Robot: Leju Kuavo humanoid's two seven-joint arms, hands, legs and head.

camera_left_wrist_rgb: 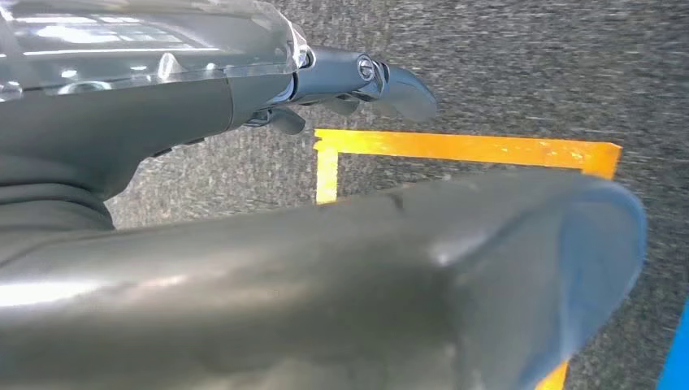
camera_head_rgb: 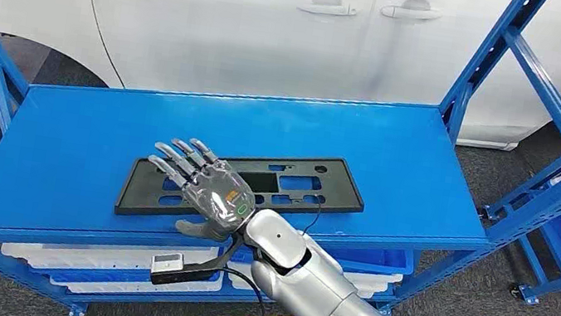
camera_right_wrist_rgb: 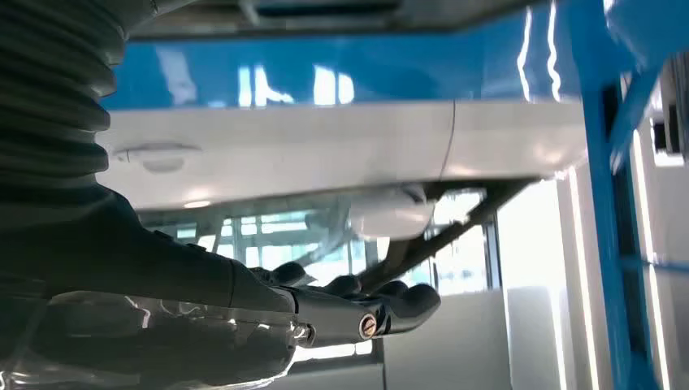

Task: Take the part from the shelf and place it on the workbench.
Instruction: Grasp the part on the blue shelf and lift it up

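Nothing readable here — no words, numbers or brand marks on the shelf (camera_head_rgb: 93,155), the black part (camera_head_rgb: 314,188) or the white car (camera_head_rgb: 238,26) — none at all.

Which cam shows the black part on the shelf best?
Head view: the whole black part lies flat on the blue shelf, with the right hand over its left half. Right wrist view looks across the shelf at the white car; left wrist view looks at floor.

- Right hand (camera_right_wrist_rgb: 244,325): ribbed cover, dark fingers (camera_right_wrist_rgb: 406,302) held straight and apart.
- Glossy blue shelf (camera_right_wrist_rgb: 341,69) surface.
- White car (camera_right_wrist_rgb: 325,158) body with door handle (camera_right_wrist_rgb: 158,154).
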